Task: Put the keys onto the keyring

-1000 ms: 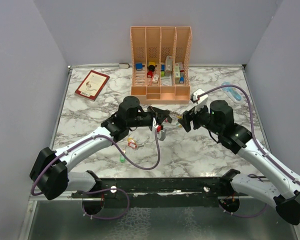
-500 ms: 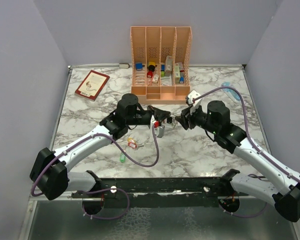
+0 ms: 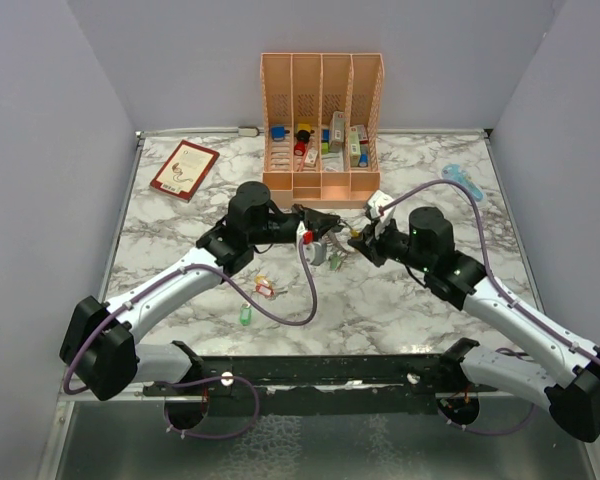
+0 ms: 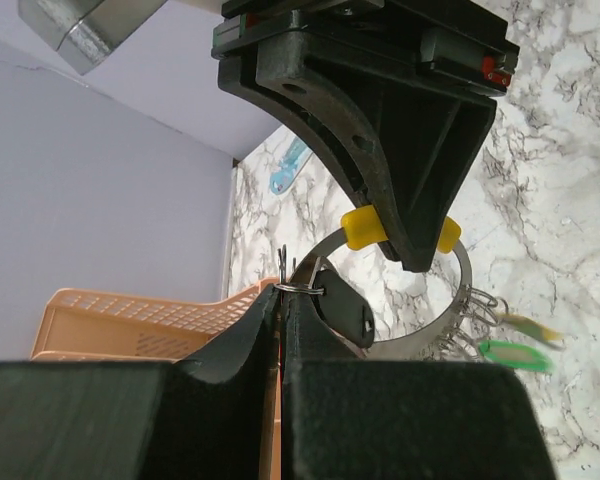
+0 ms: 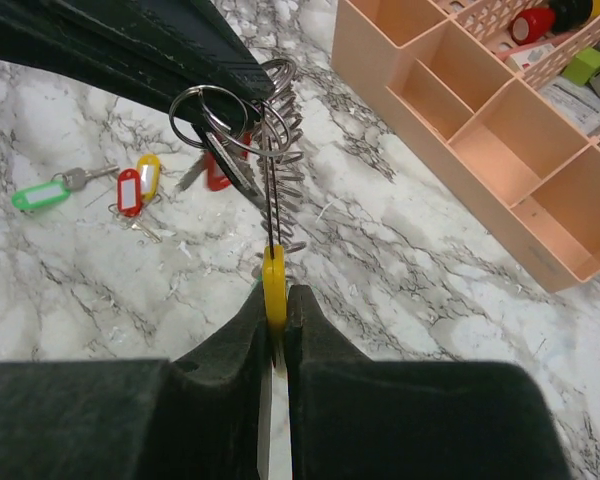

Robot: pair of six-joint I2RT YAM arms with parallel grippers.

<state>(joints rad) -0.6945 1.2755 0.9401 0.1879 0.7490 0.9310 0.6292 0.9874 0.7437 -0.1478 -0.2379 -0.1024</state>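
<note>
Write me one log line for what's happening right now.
left gripper: shut on a key's small ring | right gripper: shut on keyring's yellow part | green-tagged key: loose on marble table

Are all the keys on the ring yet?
Not yet. A few keys already hang from the keyring, which the right gripper pinches. The left gripper holds a key's small ring beside it. The green-tagged key and red-tagged key lie loose on the table.

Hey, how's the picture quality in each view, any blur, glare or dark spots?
Top view: evenly lit, sharp, soft shadows on the marble table. Left wrist view: the left hand is a black, featureless foreground; the green tag looks smeared. Right wrist view: the right hand likewise black, keyring's yellow part crisp.
</note>
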